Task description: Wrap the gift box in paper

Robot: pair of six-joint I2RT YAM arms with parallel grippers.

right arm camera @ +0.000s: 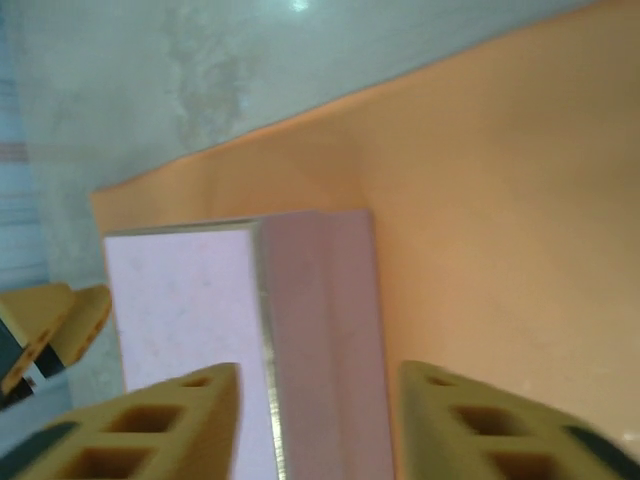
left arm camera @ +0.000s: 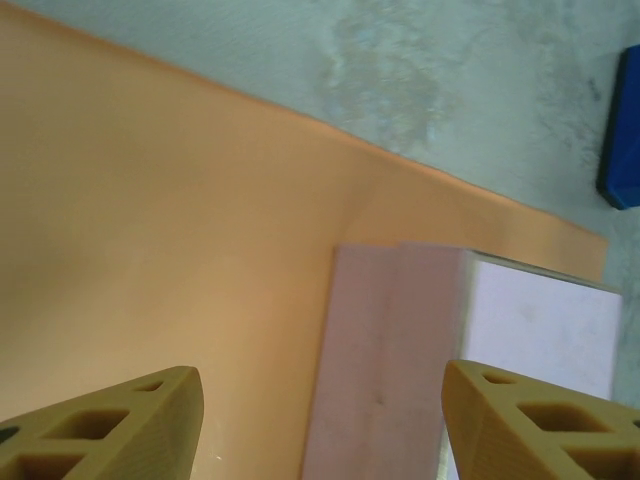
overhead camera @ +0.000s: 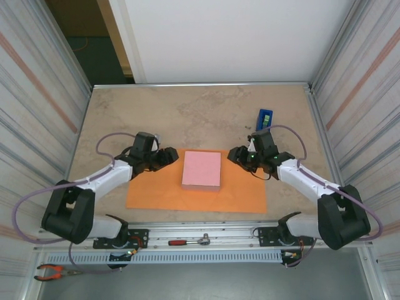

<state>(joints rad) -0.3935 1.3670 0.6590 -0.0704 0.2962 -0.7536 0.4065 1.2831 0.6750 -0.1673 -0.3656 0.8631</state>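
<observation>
Gift box (overhead camera: 201, 170): pale pink matte cardboard, flat-topped, long axis running away from the bases. It sat midway across the paper (overhead camera: 156, 197), a thin, smooth orange sheet lying flat, at its far edge. Left gripper (overhead camera: 172, 156) and right gripper (overhead camera: 234, 154) flanked it, about equally near, jaws parted, empty.

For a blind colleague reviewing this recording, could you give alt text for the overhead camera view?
A pale pink gift box sits midway across a flat sheet of orange paper, at its far edge, with the left gripper and right gripper poised at its two sides. A blue tape dispenser lies beyond the right gripper.
</observation>
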